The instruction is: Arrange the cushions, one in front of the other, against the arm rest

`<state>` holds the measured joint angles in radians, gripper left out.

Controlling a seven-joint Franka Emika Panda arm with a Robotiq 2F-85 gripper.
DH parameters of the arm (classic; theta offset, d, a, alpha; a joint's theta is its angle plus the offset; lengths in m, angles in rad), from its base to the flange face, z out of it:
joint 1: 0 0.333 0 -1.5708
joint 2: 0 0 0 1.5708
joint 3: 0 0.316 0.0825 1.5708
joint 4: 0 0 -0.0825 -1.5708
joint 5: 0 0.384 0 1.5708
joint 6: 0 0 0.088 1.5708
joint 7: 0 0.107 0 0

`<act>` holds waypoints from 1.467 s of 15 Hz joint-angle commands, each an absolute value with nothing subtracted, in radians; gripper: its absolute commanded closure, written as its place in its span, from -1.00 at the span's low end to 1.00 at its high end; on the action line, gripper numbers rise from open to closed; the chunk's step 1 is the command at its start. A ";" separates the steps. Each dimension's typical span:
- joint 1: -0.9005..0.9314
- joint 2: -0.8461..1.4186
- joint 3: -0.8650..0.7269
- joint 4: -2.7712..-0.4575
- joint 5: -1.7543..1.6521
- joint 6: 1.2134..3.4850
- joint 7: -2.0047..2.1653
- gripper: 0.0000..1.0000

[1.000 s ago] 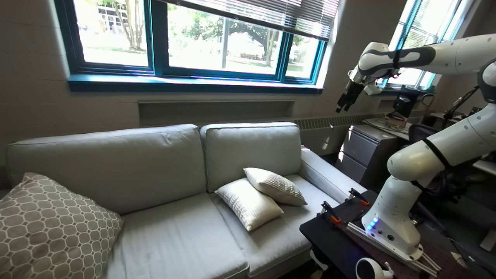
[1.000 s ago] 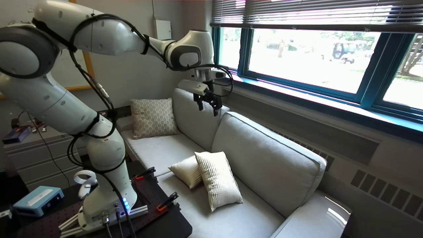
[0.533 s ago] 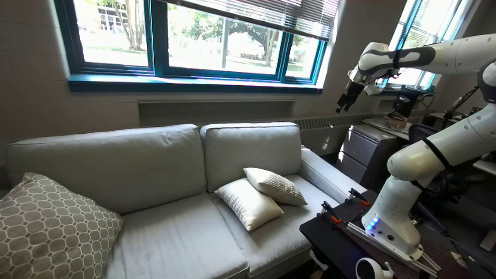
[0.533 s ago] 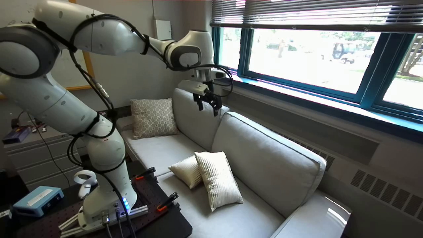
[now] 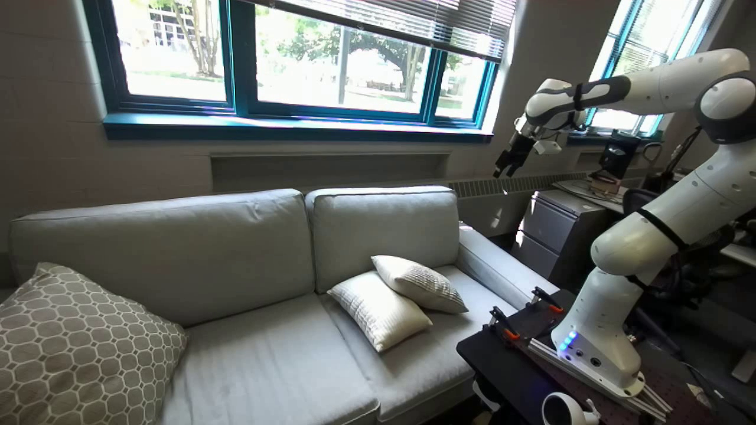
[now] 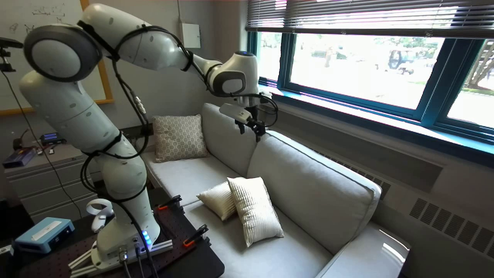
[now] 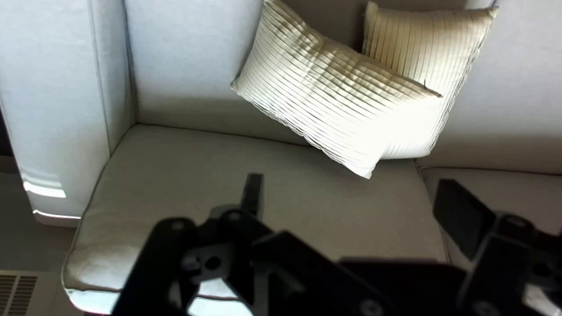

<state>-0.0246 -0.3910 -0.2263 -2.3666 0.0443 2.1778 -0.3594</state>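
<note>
See 1 cream cushion [image 5: 420, 283] tilted partly over another cream cushion [image 5: 375, 313] on the sofa [image 5: 266, 360], in the half next to the armrest [image 5: 502, 265]. Find the overlapping cushion closer to that armrest but apart from it, with a strip of seat [image 7: 189, 52] between, in all 3 views. Cannot tell about contact with the backrest [image 6: 308, 181].

Read the fingers [image 7: 463, 217] as released: parted wide in the wrist view, with the backrest visible through the gap. Find them up in the air in both exterior views, well apart from the cushions, at the end of the white arm [image 5: 709, 186]. See the arm mounted on a dark tabletop [image 5: 496, 360] next to the sofa, with 2 clamps [image 6: 196, 235] along the edge. Spot a blue box [image 6: 44, 234] near the foot of the arm. See also a larger patterned cushion [image 5: 88, 348] leaning at the opposite end of the sofa. Behind the sofa, see a blue-framed window [image 6: 438, 81].
</note>
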 commanded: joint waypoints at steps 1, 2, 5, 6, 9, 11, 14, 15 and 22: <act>0.025 -0.171 -0.242 -2.243 0.235 2.245 -0.401 -1.00; 0.035 -0.107 -0.235 -2.206 0.303 2.255 -0.418 -1.00; 0.036 0.084 -0.176 -2.072 0.457 2.235 -0.457 -1.00; 0.026 0.136 -0.146 -2.024 0.480 2.218 -0.453 -1.00; 0.003 0.310 -0.056 -1.874 0.454 2.182 -0.398 -1.00; 0.000 0.383 -0.019 -1.800 0.384 2.125 -0.361 -1.00; -0.017 0.370 0.012 -1.851 0.389 2.180 -0.371 -1.00; -0.018 0.384 0.014 -1.837 0.386 2.175 -0.370 -1.00; -0.036 0.374 0.013 -1.854 0.369 2.250 -0.331 -1.00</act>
<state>-0.0095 0.3857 -0.0125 -1.8334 0.3900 2.2013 -0.3703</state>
